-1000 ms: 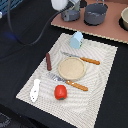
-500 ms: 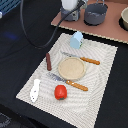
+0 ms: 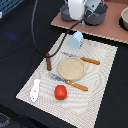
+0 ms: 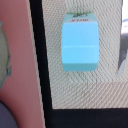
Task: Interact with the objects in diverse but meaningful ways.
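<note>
The pale-blue-and-white milk carton (image 3: 76,40) stands at the far edge of the striped placemat (image 3: 102,92). In the wrist view the carton (image 4: 80,46) fills the middle, seen from above. My gripper (image 3: 76,20) hangs above and just behind the carton, apart from it. Its fingers are wide open. The dark brown sausage (image 3: 48,62) lies at the mat's edge on the exterior view's left. The red tomato (image 3: 60,92) and the little white bottle-like piece (image 3: 35,90) sit near the mat's front.
A tan round plate (image 3: 72,68) sits mid-mat between two orange-handled pieces of cutlery (image 3: 76,84) (image 3: 88,60). Behind the mat a reddish board (image 3: 112,31) carries a grey pot (image 3: 99,12) and a bowl (image 3: 124,17). A black cable (image 3: 35,35) arcs over the dark table.
The gripper has shifted slightly toward the exterior view's right, closer over the milk carton. The objects on the mat have not moved.
</note>
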Robot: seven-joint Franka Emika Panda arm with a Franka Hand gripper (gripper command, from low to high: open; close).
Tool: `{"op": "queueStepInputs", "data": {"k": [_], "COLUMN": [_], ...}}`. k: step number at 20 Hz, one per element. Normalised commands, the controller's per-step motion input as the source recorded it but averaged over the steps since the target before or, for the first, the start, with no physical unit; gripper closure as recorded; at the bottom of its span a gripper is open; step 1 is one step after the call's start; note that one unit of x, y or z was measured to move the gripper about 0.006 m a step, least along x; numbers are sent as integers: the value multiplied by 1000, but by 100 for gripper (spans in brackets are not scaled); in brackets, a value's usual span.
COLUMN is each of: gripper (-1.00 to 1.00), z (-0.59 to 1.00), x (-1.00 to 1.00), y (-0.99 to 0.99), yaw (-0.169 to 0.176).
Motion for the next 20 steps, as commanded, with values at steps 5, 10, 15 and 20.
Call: {"op": "queueStepInputs", "data": {"k": [5,10,15,20], "gripper": [-100,-100,-100,-100], "z": [-386,-321,-261,-153], "x": [-54,-178,-393,-285], "y": [61,73,95,135], "yaw": [9,10,23,19]}}
